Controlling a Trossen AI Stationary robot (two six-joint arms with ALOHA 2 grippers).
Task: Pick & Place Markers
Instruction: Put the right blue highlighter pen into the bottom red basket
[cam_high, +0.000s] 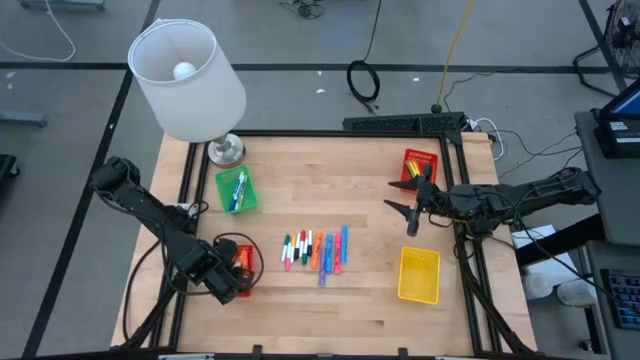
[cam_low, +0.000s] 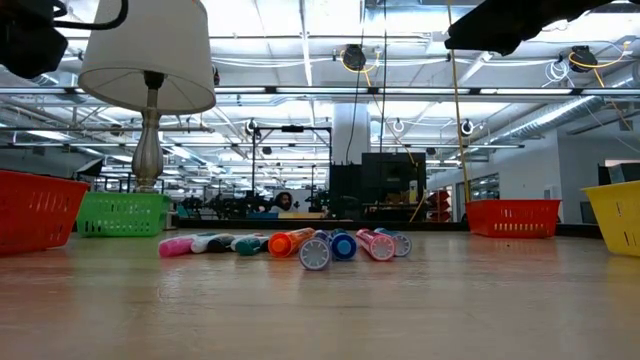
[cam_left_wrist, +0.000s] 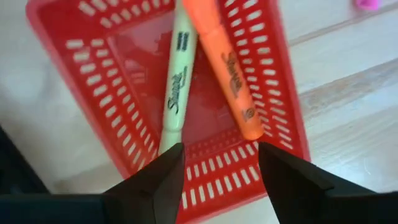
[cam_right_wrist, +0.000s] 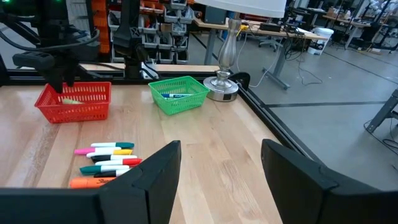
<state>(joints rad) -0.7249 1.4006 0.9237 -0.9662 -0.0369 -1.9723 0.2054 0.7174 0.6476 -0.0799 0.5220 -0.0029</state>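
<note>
Markers, a pale yellow marker (cam_left_wrist: 175, 87) and an orange marker (cam_left_wrist: 227, 65), lie side by side in the red basket (cam_left_wrist: 98, 93) directly beneath the left gripper (cam_left_wrist: 219, 171), whose fingers are spread apart and hold nothing. Out from it, toward the table's middle, a row of markers (cam_high: 316, 250) rests on the wood. Beyond that row, the right gripper (cam_high: 413, 199) hovers with parted, empty fingers, between a second red basket (cam_high: 420, 163) and a yellow basket (cam_high: 419, 274). The green basket (cam_high: 236, 190) holds a blue marker (cam_high: 240, 189) beside the lamp (cam_high: 190, 80).
</note>
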